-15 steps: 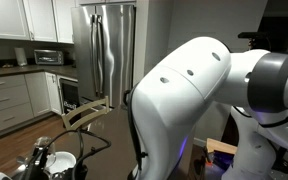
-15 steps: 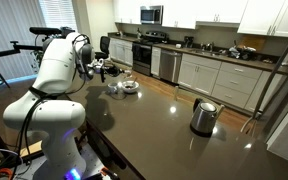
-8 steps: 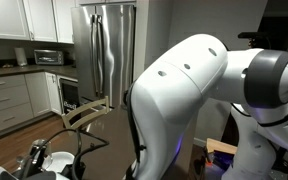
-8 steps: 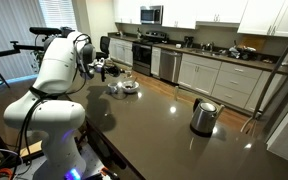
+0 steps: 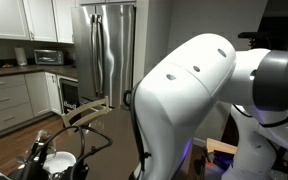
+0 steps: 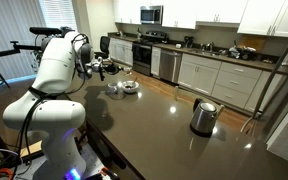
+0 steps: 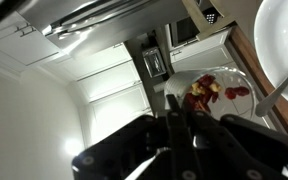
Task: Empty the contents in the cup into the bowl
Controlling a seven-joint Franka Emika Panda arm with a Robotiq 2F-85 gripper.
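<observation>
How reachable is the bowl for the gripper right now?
Likely yes. The gripper, shut on the cup, hangs close by the bowl, with nothing visible between them; the kettle stands well away.

One bowl (image 7: 280, 48), two cups (image 7: 232, 80), one kettle (image 6: 203, 116).

Clear cup (image 7: 234, 78) holding reddish-brown bits (image 7: 206, 92), just beside wide white bowl (image 7: 282, 40)
</observation>
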